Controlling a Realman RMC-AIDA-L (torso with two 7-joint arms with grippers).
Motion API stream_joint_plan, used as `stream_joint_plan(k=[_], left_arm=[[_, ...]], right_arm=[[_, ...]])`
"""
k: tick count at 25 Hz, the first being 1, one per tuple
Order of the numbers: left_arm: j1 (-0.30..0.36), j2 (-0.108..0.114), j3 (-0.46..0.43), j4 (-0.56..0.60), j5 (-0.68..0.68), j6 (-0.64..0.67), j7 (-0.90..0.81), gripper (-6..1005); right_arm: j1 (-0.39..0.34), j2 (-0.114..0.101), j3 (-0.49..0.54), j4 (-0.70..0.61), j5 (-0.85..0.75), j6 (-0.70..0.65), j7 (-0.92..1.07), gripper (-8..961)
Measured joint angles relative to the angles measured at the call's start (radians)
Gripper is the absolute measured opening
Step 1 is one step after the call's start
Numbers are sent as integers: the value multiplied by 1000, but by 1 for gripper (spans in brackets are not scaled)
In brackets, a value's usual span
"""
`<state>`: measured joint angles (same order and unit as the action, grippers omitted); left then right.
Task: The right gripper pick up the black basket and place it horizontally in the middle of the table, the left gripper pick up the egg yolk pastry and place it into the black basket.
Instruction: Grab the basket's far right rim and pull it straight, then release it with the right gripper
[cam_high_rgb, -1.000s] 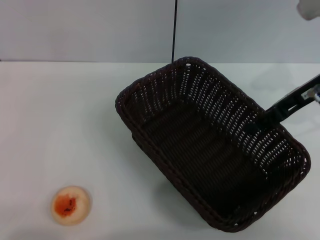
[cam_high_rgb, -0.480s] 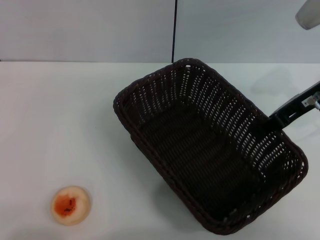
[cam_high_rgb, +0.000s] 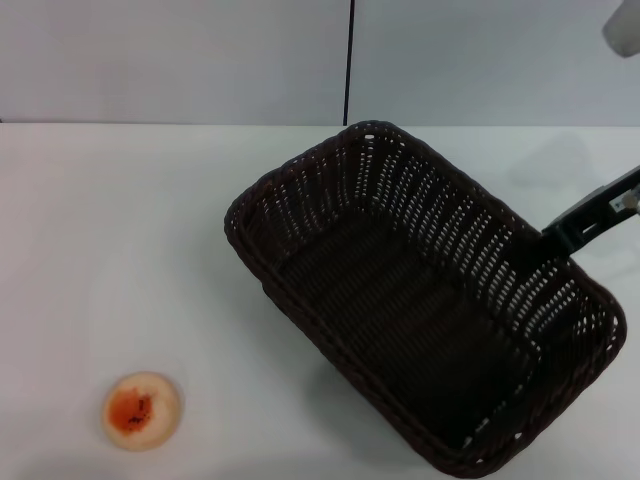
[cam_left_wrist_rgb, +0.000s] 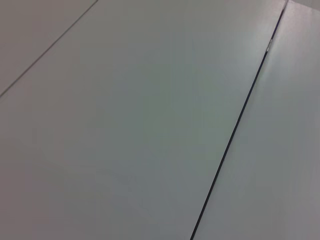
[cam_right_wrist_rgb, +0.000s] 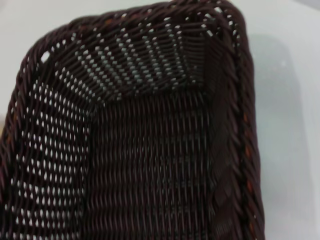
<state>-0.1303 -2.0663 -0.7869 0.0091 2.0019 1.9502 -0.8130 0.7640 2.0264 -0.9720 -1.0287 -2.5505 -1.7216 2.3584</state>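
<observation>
Table (cam_high_rgb: 120, 220): spans frame. Basket (cam_high_rgb: 420, 300): center-right, lying diagonal, not horiz. R gripper (cam_high_rgb: 560, 238): right edge, at basket's far long rim; looks pinched on rim, grip partly hidden. Risk: thin rim hold, basket may pivot or slip. Pastry (cam_high_rgb: 142, 410): lower left, well apart. L gripper: not visible.

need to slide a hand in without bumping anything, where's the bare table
Widest bare patch: the table left of the black basket and behind the egg yolk pastry. A narrower strip lies between them in front. The right side is crowded: the basket fills it, with the right gripper at its far rim.
</observation>
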Motion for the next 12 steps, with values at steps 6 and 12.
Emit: stream_joint_plan(k=[6, 12], left_arm=[[0, 0, 0, 0, 0, -1, 0, 796], [-3, 0, 0, 0, 0, -1, -1, 796]], right_arm=[[-15, -15, 62, -28, 99, -24, -12, 195], [-32, -73, 113, -19, 291, -80, -16, 193]])
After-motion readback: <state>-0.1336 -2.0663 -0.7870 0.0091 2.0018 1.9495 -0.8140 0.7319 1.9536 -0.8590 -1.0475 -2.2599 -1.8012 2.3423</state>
